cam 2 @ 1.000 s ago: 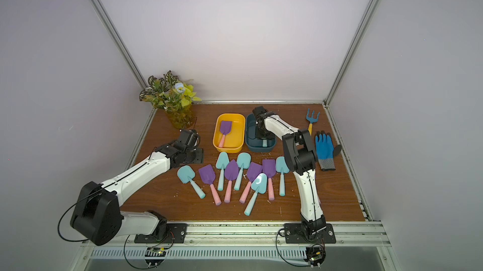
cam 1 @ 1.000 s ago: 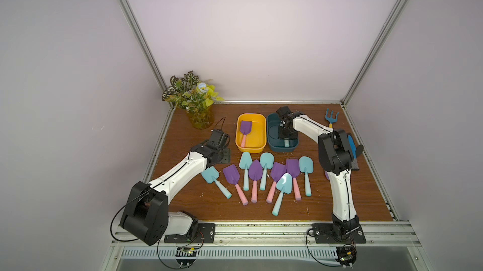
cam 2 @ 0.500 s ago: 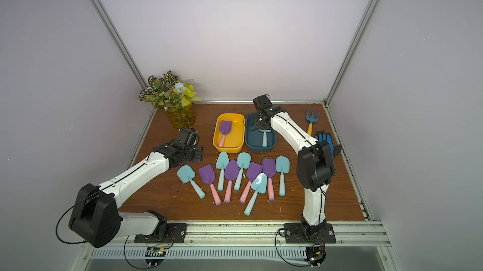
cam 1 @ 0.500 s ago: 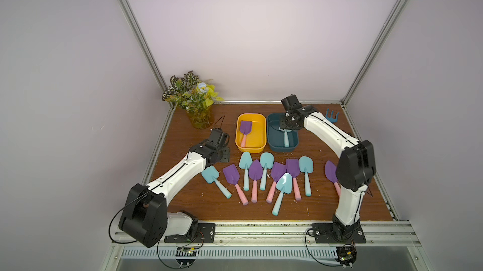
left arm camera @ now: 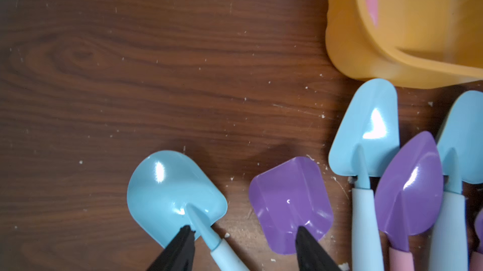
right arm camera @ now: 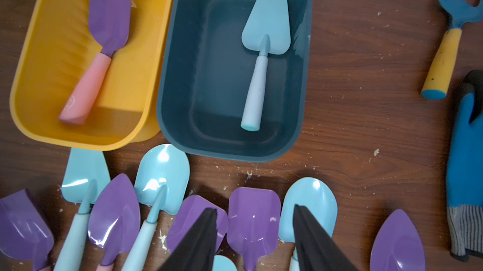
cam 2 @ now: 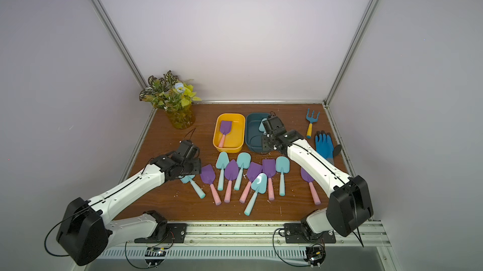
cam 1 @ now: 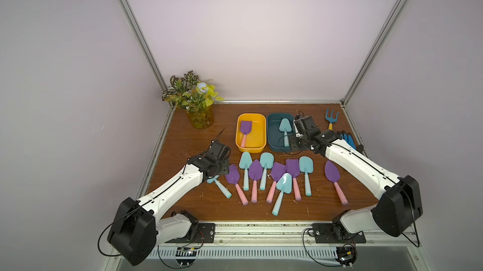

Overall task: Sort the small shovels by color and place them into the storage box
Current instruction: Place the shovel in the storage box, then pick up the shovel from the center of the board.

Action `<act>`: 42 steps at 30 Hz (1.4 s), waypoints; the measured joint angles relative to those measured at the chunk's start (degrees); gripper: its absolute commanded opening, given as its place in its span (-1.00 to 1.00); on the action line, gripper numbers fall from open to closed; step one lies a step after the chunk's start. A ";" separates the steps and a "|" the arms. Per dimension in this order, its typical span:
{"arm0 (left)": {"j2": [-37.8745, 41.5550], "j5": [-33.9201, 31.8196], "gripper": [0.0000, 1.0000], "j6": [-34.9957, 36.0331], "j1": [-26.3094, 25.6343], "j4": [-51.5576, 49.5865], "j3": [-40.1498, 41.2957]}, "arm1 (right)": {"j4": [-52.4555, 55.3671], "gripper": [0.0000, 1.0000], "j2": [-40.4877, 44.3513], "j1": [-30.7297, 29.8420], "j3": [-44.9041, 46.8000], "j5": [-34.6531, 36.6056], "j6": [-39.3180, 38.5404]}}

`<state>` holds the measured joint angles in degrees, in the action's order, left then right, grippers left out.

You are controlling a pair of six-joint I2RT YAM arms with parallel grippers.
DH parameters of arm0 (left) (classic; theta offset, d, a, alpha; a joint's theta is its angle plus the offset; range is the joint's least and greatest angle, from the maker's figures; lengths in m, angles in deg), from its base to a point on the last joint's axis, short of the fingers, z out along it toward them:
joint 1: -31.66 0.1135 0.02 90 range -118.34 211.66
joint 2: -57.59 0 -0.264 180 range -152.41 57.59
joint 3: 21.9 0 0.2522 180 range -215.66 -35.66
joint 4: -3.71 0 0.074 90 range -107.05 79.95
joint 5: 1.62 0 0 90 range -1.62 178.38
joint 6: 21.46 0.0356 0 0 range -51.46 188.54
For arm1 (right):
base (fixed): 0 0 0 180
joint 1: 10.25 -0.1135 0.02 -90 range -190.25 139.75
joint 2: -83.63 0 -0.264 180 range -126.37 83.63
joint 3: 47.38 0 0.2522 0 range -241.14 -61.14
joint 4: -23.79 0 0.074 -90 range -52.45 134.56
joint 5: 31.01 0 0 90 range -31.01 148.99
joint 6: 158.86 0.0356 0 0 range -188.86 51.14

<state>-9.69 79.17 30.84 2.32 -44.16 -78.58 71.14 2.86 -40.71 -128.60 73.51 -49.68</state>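
A yellow storage box holds one purple small shovel with a pink handle. The dark teal box beside it holds one light-blue shovel. Several more purple and light-blue shovels lie in a row in front of the boxes, and a lone purple one lies to their right. My left gripper is open low over the leftmost light-blue shovel, one finger above its blade and the other above the neighbouring purple blade. My right gripper is open and empty above the row, just in front of the teal box.
A plant in a yellow glass stands at the back left corner. A blue rake with a yellow handle and a blue glove lie at the back right. Metal rails edge the wooden table.
My right gripper opened, left the light-blue shovel in the teal box and drew back to the box's front; its elbow swung right. My left gripper moved back over the leftmost light-blue shovel.
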 measured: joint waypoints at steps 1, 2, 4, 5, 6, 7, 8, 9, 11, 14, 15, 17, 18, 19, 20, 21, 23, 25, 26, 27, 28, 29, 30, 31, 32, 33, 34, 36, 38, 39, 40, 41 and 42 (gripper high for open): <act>0.66 0.09 0.28 -1.01 -0.15 -0.11 0.72 | -0.50 0.06 0.94 0.00 0.57 0.11 -0.37; 1.44 0.11 0.28 -2.25 -0.33 -0.37 1.66 | -1.16 0.06 2.12 0.00 1.27 0.20 -0.79; 2.67 0.04 0.29 -4.37 -1.05 -0.59 3.37 | -2.19 0.06 3.91 0.00 2.27 0.20 -1.31; 3.19 0.07 0.29 -5.57 -1.77 -0.81 4.35 | -2.86 0.06 4.59 0.00 2.73 0.20 -1.51; 3.61 0.11 0.29 -6.78 -2.49 -1.07 5.20 | -3.50 0.06 5.05 0.00 3.26 0.20 -1.77; 3.85 0.15 0.30 -7.58 -3.04 -1.29 5.81 | -4.00 0.06 5.31 0.00 3.67 0.20 -1.88; 4.07 0.26 0.30 -8.50 -3.58 -1.60 6.38 | -4.39 0.06 5.33 0.00 4.11 0.17 -2.03; 4.22 0.46 0.30 -9.27 -4.02 -1.81 6.84 | -4.76 0.06 5.31 0.00 4.57 0.17 -2.19; 4.59 0.98 0.31 -10.75 -4.76 -2.05 7.61 | -5.09 0.06 5.18 0.00 5.27 0.13 -2.34; 4.83 1.57 0.32 -12.57 -5.68 -2.14 8.52 | -5.38 0.06 4.96 0.00 5.46 0.00 -2.38; 4.83 1.68 0.32 -13.14 -5.99 -2.12 8.90 | -5.68 0.06 4.90 0.00 5.46 0.00 -2.38; 4.81 1.99 0.32 -13.88 -6.34 -2.14 9.64 | -6.21 0.06 4.90 0.00 5.46 0.00 -2.38; 4.81 2.16 0.33 -14.25 -6.45 -2.14 10.01 | -6.49 0.06 4.90 0.00 5.46 0.00 -2.38; 4.81 2.36 0.32 -14.60 -6.54 -2.14 10.34 | -6.71 0.06 4.90 0.00 5.46 0.02 -2.36; 4.79 2.54 0.32 -14.84 -6.64 -2.14 10.69 | -6.84 0.06 4.90 0.00 5.46 0.07 -2.38; 4.79 2.69 0.31 -15.06 -6.73 -2.14 10.99 | -6.86 0.05 4.90 0.00 5.46 0.17 -2.36; 4.79 2.82 0.30 -15.58 -6.95 -2.19 11.43 | -6.86 0.05 4.90 0.00 5.46 0.24 -2.36; 4.79 2.99 0.30 -16.04 -7.26 -2.16 11.74 | -6.97 0.05 4.92 0.00 5.55 0.26 -2.38; 4.79 3.04 0.30 -16.24 -7.41 -2.19 11.80 | -7.23 0.05 4.92 0.00 5.68 0.28 -2.38; 4.76 3.08 0.30 -16.48 -7.56 -2.16 11.85 | -7.39 0.05 4.92 0.00 5.84 0.31 -2.38; 4.68 3.10 0.30 -16.76 -7.74 -2.16 11.85 | -7.45 0.05 4.92 0.00 6.03 0.33 -2.38; 4.50 3.13 0.30 -16.94 -7.89 -2.14 11.85 | -7.45 0.05 4.92 0.00 6.16 0.37 -2.38; 4.13 3.17 0.30 -17.16 -8.17 -2.14 11.85 | -7.45 0.05 4.92 0.00 6.27 0.48 -2.38; 3.76 3.17 0.29 -17.29 -8.44 -2.14 11.85 | -7.50 0.06 4.92 0.00 6.34 0.52 -2.36; 3.23 3.15 0.29 -17.46 -8.85 -2.14 11.85 | -7.56 0.06 4.94 0.00 6.40 0.59 -2.38; 2.73 3.15 0.28 -17.68 -9.27 -2.14 11.85 | -7.67 0.05 4.94 0.00 6.43 0.66 -2.36; 2.21 3.15 0.26 -17.88 -9.64 -2.14 11.85 | -7.76 0.06 4.94 0.00 6.43 0.68 -2.38; 1.49 3.13 0.22 -18.16 -10.03 -2.14 11.85 | -7.91 0.05 4.96 0.00 6.43 0.72 -2.36; 1.20 2.95 0.18 -18.47 -10.12 -2.14 11.85 | -8.17 0.05 4.96 0.00 6.49 0.72 -2.38; 1.22 2.82 0.16 -18.64 -10.14 -2.14 11.85 | -8.39 0.06 5.05 0.00 6.71 0.74 -2.38; 1.22 2.69 0.14 -18.78 -10.14 -2.12 11.85 | -8.57 0.05 5.18 0.00 7.02 0.76 -2.38; 1.22 2.60 0.12 -18.95 -10.14 -2.14 11.85 | -8.59 0.05 5.33 0.00 7.37 0.79 -2.38; 1.20 2.51 0.10 -19.10 -10.14 -2.14 11.85 | -8.57 0.06 5.44 0.00 7.69 0.85 -2.40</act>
<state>-8.49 81.68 11.74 -7.82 -46.30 -66.73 62.57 8.30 -40.71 -120.91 74.36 -52.09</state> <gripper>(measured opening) 0.564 0.528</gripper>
